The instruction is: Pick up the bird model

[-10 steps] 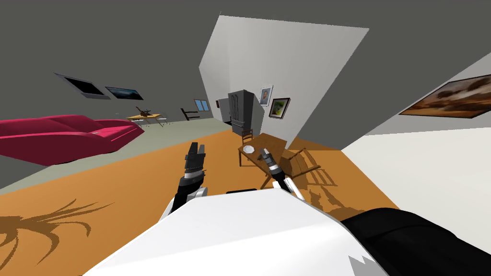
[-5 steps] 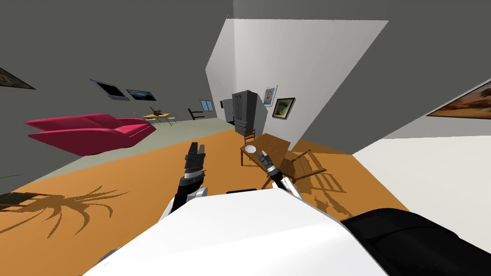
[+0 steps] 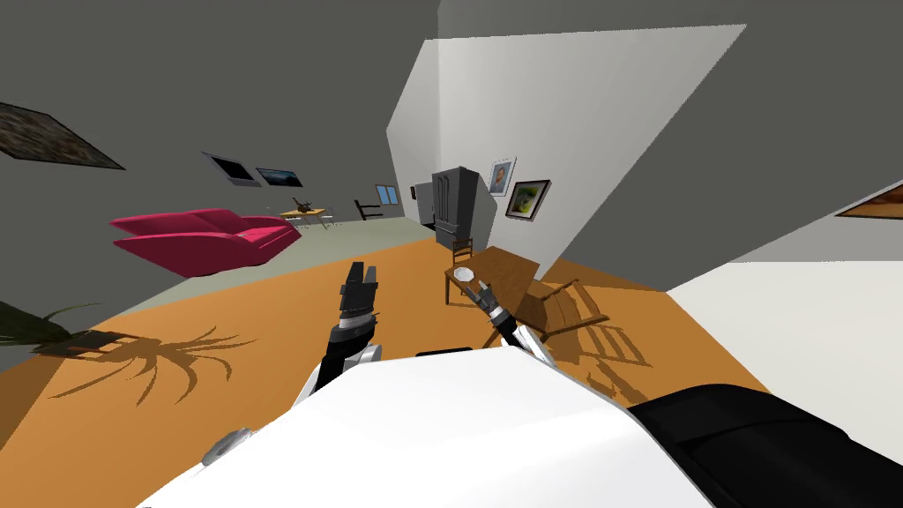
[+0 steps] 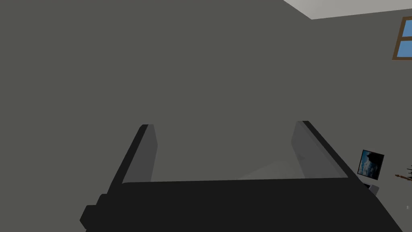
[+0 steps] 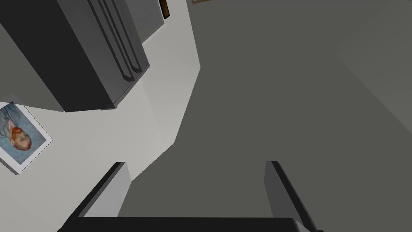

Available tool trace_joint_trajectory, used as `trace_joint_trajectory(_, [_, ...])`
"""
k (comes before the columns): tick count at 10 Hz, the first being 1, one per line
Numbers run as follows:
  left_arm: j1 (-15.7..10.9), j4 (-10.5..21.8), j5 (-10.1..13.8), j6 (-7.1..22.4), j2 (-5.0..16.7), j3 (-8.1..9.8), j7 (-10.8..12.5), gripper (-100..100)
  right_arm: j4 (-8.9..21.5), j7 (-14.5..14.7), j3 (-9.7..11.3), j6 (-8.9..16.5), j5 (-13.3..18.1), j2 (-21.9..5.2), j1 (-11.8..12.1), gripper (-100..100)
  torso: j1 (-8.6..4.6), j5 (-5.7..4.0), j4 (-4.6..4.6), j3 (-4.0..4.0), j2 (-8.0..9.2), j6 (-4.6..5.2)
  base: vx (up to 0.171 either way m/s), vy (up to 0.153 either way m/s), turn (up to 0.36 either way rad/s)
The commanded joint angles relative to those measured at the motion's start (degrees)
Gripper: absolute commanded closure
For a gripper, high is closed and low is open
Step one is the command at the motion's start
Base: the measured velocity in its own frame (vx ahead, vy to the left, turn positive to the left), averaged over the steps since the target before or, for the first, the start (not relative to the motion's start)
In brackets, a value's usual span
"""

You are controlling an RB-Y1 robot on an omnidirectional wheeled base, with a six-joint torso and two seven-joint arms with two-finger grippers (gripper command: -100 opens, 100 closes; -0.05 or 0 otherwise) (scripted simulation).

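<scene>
- Swung left over the last second, so everything slid right in the head view: red sofa [image 3: 207,238] now sits left of centre instead of hugging the left edge, and a plant [image 3: 26,319] has popped in at the far left.
- Left arm parked in the same spot just above the chest as before; right claw has shifted a little lower.
- Left claw [image 3: 362,270] near the middle of the frame over the orange floor [image 3: 264,300], fingers spread wide, nothing between them in its wrist view.
- Right claw [image 3: 482,285] just right of centre, in front of a wooden surface [image 3: 511,265] carrying a white dish [image 3: 461,274]; spread apart too, pinching nothing.
- Bird model [image 3: 302,206]: looks like the small dark shape on a small yellowish surface [image 3: 316,212], upper left of centre, past the sofa. Too tiny for detail. Well apart from both claws.
- Dark cabinet [image 3: 458,198] against the white wall, upper middle; wooden chair [image 3: 564,304] right of the wooden surface.
</scene>
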Motion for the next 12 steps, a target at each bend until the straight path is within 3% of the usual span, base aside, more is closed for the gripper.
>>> trace_joint_trajectory(1, [0.0, 0.0, 0.0, 0.0, 0.0, 0.0, 0.0, 0, 2.27, 2.7, 0.16, -0.78, 2.86, -0.76, -0.67, -100, 0.0, 0.0, 0.0, 0.0, 0.0, 0.0, -0.011, 0.0, 0.146])
trace_joint_trajectory(2, [-0.01, 0.0, 0.0, 0.0, 0.0, 0.0, 0.0, 0, 2.27, 2.7, 0.16, -0.78, 4.11, -0.76, -0.67, -100, 0.01, 0.0, -0.01, -0.01, -0.01, -0.04, -0.01, -0.005, 0.073])
trace_joint_trajectory(5, [0.0, 0.0, 0.0, 0.0, 0.0, 0.0, 0.0, 0, 7.32, 7.97, 0.05, -2.49, 9.16, -2.36, -2.37, -100, -0.02, 0.0, 0.0, -0.01, -0.02, 0.0, -0.008, -0.005, 0.104])
trace_joint_trajectory(8, [0.0, 0.0, 0.0, 0.0, 0.0, 0.0, 0.0, 0, 9.95, 10.77, -0.13, -3.3, 14.26, -3.21, -3.28, -100, -0.02, 0.0, -0.02, -0.05, -0.08, -0.02, 0.006, -0.005, 0.082])
trace_joint_trajectory(9, [0.0, 0.0, 0.0, 0.0, 0.0, 0.0, 0.0, 0, 12.64, 13.2, -0.4, -4.09, 15.83, -4.1, -4.21, -100, -0.02, 0.0, -0.02, -0.05, -0.08, 0.01, 0.016, -0.004, 0.088])
trace_joint_trajectory(10, [0.0, 0.0, 0.0, 0.0, 0.0, 0.0, 0.0, 0, 12.64, 13.51, -0.4, -4.09, 17.5, -4.1, -4.21, -100, -0.02, 0.0, -0.02, -0.07, -0.12, -0.01, 0.018, -0.008, 0.049])
trace_joint_trajectory(11, [0.0, 0.0, 0.0, 0.0, 0.0, 0.0, 0.0, 0, 15.38, 16.26, -0.75, -4.85, 19.15, -5.04, -5.16, -100, -0.02, 0.0, -0.03, -0.07, -0.12, 0.01, 0.027, -0.006, 0.093])
trace_joint_trajectory(12, [0.0, 0.0, 0.0, 0.0, 0.0, 0.0, 0.0, 0, 15.38, 16.26, -0.75, -4.85, 20.87, -5.04, -5.16, -100, -0.02, 0.0, -0.03, -0.09, -0.15, -0.01, 0.027, -0.005, 0.048])
